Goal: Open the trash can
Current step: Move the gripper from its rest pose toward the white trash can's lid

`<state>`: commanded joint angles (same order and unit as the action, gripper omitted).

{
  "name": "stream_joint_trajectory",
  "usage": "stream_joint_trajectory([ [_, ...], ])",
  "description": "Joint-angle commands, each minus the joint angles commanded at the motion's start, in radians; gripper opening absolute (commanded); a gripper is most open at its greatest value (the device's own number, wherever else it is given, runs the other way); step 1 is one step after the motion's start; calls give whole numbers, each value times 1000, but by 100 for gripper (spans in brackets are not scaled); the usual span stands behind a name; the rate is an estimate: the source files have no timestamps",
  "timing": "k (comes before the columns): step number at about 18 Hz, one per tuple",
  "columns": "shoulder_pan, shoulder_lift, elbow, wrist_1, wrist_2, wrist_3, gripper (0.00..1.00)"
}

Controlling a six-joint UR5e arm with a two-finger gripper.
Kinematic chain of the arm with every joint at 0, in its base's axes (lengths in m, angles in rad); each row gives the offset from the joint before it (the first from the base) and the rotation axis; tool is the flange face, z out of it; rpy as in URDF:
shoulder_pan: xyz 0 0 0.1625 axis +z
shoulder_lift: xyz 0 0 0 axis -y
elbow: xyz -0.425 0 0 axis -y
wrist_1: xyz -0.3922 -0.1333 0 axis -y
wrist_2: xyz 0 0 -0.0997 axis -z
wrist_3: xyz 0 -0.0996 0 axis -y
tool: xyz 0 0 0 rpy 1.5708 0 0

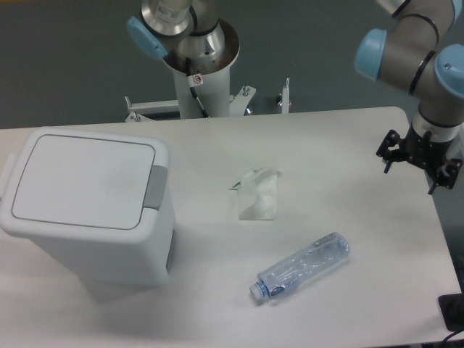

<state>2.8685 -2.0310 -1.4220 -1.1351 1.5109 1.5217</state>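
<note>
The trash can (87,206) is a large white rectangular bin standing at the left of the table. Its flat lid is down, and the grey push-latch tab (154,187) sits on the lid's right edge. My gripper (409,174) hangs over the table's far right side, well away from the bin. Its black fingers are spread and hold nothing.
A crumpled clear plastic wrapper (257,194) lies mid-table. An empty clear plastic bottle (302,267) with a blue cap lies on its side toward the front. The arm's base column (196,65) stands behind the table's back edge. The table's right edge runs just under the gripper.
</note>
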Motion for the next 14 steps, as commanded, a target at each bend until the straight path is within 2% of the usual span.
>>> stream_joint_trajectory([
  [6,-5,2,-11,5,35,2,100],
  [8,-3,9,-59,21,20,-8,100],
  [9,0,23,-75,46,20,-29,100],
  [12,-11,64,-107,54,15,-78,100],
  [14,-29,93,-112,38,-9,-218,100],
])
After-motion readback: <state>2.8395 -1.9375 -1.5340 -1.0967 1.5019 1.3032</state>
